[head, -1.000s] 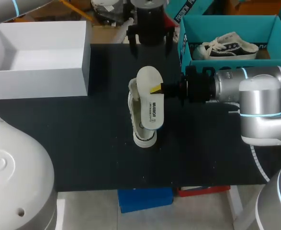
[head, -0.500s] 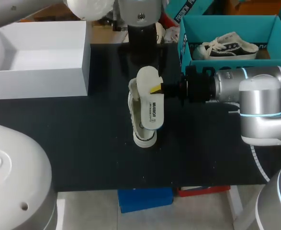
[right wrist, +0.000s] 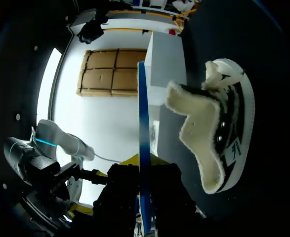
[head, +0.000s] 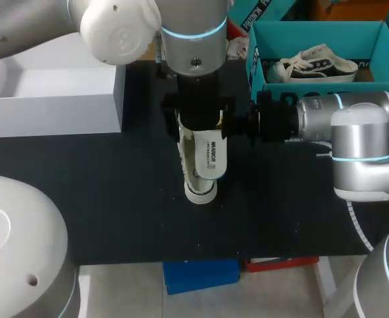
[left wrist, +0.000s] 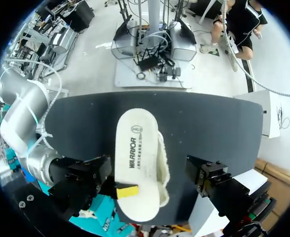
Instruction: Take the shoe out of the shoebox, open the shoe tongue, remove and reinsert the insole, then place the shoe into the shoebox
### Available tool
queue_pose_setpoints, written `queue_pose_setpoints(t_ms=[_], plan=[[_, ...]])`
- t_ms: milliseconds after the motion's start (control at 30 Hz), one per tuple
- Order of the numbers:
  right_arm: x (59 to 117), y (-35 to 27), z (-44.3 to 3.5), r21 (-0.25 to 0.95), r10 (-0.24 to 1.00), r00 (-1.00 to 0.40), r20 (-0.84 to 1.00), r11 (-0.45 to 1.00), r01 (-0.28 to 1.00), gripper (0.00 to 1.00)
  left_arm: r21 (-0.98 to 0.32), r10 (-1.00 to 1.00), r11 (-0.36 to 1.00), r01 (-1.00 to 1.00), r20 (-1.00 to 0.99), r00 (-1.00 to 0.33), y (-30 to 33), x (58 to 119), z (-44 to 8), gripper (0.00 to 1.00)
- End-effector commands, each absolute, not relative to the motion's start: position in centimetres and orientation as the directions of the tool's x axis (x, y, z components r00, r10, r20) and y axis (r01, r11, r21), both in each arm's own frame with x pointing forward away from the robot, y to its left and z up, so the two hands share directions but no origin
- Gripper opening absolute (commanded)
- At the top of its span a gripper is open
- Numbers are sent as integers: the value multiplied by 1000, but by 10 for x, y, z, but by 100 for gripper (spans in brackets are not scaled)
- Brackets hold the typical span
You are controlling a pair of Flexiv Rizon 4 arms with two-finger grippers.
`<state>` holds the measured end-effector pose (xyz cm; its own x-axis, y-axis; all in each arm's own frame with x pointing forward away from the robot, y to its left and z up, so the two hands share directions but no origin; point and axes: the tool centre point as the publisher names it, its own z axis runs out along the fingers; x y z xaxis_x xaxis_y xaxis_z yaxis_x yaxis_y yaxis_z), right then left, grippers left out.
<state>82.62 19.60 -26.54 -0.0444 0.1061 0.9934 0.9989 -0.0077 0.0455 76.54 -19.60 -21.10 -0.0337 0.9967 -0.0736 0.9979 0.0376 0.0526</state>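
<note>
Left arm (head: 193, 40) now above insole (head: 209, 158), tabletop (head: 114, 199)

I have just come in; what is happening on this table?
The right hand is shut on the white insole and holds it over the white shoe, which lies on the black table. The left hand hangs open above them, touching neither as far as I can see. The shoe is out of the white shoebox; the insole is not seated in the shoe.

Insole: white oval foam insole (left wrist: 137, 163), held above the shoe.
Shoe: cream fleece-lined shoe (left wrist: 163, 160), on black table (left wrist: 209, 123).
Right gripper (left wrist: 126, 190): pinches insole's end.
</note>
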Motion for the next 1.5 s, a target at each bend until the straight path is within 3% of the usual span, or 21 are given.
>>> queue_pose_setpoints(t_ms=[33,200,300,467,1233,1300,1500], plan=[[826,197,-266,46,107,-44,993,-11,999,0,90,997,36,995,-76,-29,-198,755,-217,100],[826,197,-266,46,107,-44,993,-11,999,0,81,938,36,996,-346,-6,-189,756,-215,100],[826,197,-266,46,107,-44,993,-11,999,0,110,815,22,994,-578,46,-181,756,-213,100],[826,197,-266,46,107,-44,993,-11,999,0,83,594,30,996,-803,49,-165,757,-221,100],[826,197,-266,46,107,-44,993,-11,999,0,83,594,30,996,-803,49,-165,757,-221,100],[826,197,-266,46,107,-44,993,-11,999,0,13,513,35,999,-858,-7,-163,758,-221,100],[826,197,-266,46,107,-44,993,-11,999,0,-32,409,47,998,-911,-49,-162,760,-226,100]])
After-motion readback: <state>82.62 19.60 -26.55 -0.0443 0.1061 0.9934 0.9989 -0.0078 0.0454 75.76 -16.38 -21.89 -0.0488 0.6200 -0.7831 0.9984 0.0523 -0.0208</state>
